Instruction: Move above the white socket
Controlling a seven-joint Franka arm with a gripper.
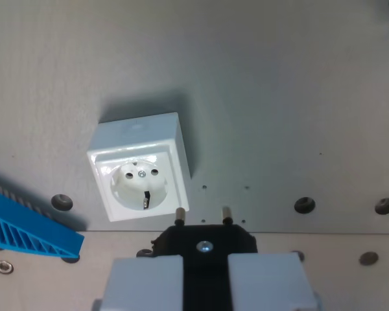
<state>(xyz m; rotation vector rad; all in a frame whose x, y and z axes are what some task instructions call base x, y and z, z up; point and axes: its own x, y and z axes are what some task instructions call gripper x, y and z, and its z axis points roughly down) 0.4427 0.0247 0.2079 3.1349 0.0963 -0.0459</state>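
Nearest to our lens, at the bottom edge of the wrist view, our gripper [205, 275] shows as two pale grey finger blocks pressed against the sides of a black plug [205, 245], so we are clamped on that plug. Its dark body carries a bright screw head in the middle, and two metal pins [226, 214] stick out from its far edge, pointing away from us toward the upper part of the view. Just beyond the pin on the wrist view's left sits the white socket [141, 166], a square box with a round recessed face, two contact holes and a central screw; its near corner lies very close to that pin, though we cannot tell whether they touch or only overlap in view. The socket is turned slightly out of square with the picture edges and rests on a flat grey plate [279, 97], off to the wrist view's left of our plug's centre line. A blue ribbed plastic piece [26, 230] juts in from the left edge, well apart from the socket. A seam crosses the surface near the pins, with dark round bolt holes [304, 205] along it. To the wrist view's right and above the socket, the plate lies bare and open.
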